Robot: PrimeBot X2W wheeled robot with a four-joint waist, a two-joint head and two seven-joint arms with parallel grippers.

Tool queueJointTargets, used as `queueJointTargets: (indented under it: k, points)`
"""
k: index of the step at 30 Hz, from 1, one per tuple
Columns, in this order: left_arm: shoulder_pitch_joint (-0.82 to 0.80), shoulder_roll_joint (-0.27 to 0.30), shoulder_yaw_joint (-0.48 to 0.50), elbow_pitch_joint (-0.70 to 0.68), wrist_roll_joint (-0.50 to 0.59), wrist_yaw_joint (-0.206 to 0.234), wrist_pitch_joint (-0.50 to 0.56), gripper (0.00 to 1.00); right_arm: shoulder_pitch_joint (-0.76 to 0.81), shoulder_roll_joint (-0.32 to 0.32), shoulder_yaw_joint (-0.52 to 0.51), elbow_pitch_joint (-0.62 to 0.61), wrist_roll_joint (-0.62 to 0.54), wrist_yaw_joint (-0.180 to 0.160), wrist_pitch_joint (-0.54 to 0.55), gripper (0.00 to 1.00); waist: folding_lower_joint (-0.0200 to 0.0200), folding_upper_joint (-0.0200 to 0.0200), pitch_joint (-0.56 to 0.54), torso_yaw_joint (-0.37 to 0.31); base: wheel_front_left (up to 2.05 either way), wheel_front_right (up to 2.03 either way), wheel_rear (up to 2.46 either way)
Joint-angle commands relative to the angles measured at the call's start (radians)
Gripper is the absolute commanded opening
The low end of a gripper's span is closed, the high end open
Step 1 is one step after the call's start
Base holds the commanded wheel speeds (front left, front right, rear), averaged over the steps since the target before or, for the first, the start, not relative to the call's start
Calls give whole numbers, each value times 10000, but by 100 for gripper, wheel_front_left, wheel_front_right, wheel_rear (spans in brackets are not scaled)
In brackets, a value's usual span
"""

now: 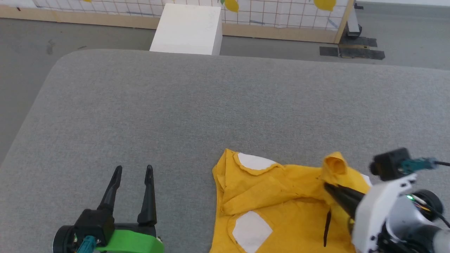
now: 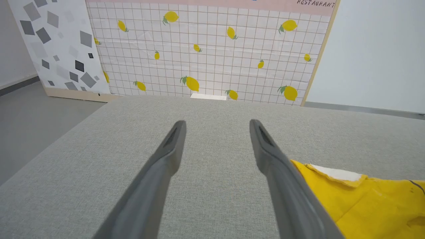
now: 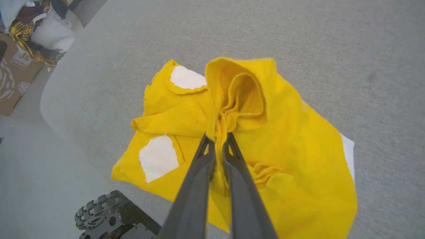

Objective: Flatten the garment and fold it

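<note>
The yellow shirt [image 1: 281, 207] lies crumpled on the gray desk [image 1: 211, 105], at the near edge of the desk and toward its right side. Two white patches [image 1: 251, 230] and a short black line [image 1: 327, 228] show on the cloth. The right tool [image 1: 327, 186] is narrow and pinches a raised fold of the shirt, and the cloth bunches up just beyond its tips. The left tool [image 1: 134, 168] stands wide, fingers spread, over the bare desk near the same edge, toward the left side and apart from the shirt. A white box [image 1: 188, 30] stands on the floor beyond the far edge of the desk.
</note>
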Motion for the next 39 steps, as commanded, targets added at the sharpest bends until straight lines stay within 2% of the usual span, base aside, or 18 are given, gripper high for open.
queueJointTargets:
  k: [1, 10, 17, 24, 25, 26, 27, 33, 39]
  points:
    - [150, -42, -18, 22, -64, -33, -67, 100, -339, 109, 243, 40, 65, -15, 31, 0, 0, 0, -75, 98, 0, 0, 0]
    - [201, -49, -100, 68, -163, -84, -30, 100, -1869, 1019, 2072, 1891, -400, -15, -618, 0, 0, 0, -113, 373, 0, 0, 0]
    - [5, -133, -207, 91, -177, -117, 20, 100, -2923, 1435, 2947, 4362, -972, -15, -1514, 0, 0, 0, 113, 657, 0, 0, 0]
    - [-228, -368, -432, 348, -217, -242, 21, 100, -3734, 1479, 3552, 6886, -1340, -15, -2451, 0, 0, 0, 141, 1039, 0, 0, 0]
    - [-266, -399, -470, 401, -223, -268, 22, 100, -3847, 1480, 3646, 7275, -1423, -15, -2501, 32, 0, 0, 122, 1093, 0, 0, 0]
    - [-297, -422, -499, 442, -230, -292, 23, 100, -3938, 1480, 3733, 7538, -1467, -15, -2566, 49, 0, 0, 104, 1142, 0, 0, 0]
    - [-330, -444, -517, 487, -240, -310, 23, 100, -4037, 1480, 3802, 7824, -1490, -15, -2651, 100, 0, 0, 90, 1179, 0, 0, 0]
    - [-408, -466, -542, 667, -294, -361, 18, 100, -4538, 1482, 4204, 8716, -1258, -15, -2827, 100, 0, 0, -34, 1197, 0, 0, 0]
    - [-274, -365, -458, 635, -371, -320, 28, 100, -5016, 1482, 4585, 8119, -361, -15, -2451, 100, 0, 0, -182, 862, 0, 0, 0]
